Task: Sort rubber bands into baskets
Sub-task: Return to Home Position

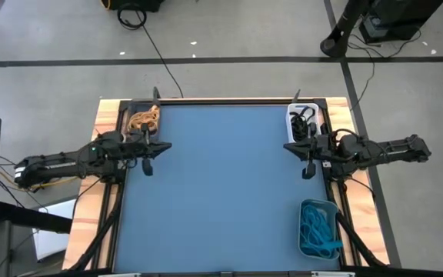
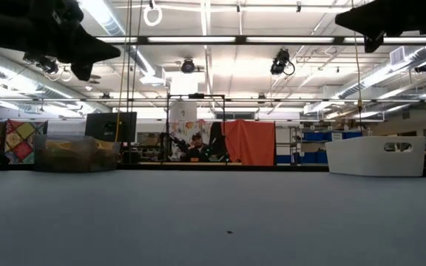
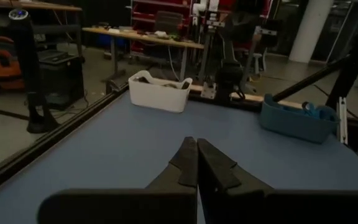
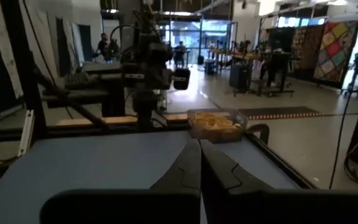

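Across the blue table mat (image 1: 221,185), no loose band shows; a tiny dark speck in the low view is too small to identify. Tan rubber bands (image 1: 144,119) lie heaped in the dark basket (image 2: 76,159) at the far left corner. Black rubber bands (image 1: 304,123) fill the white basket (image 3: 157,98) at the far right corner, and blue rubber bands (image 1: 318,227) sit in the blue basket (image 3: 294,124) on the near right. Handling, by judgement: very light, limp, stretchy and tacky, so they are prone to tangle and drag neighbours. They are best pinched on a single free strand at the edge of a heap and lifted straight up. Left gripper (image 3: 196,149) hangs above the mat's left edge with its fingers pressed together, holding nothing. Right gripper (image 4: 199,149) is likewise closed and empty above the right edge, beside the white basket.
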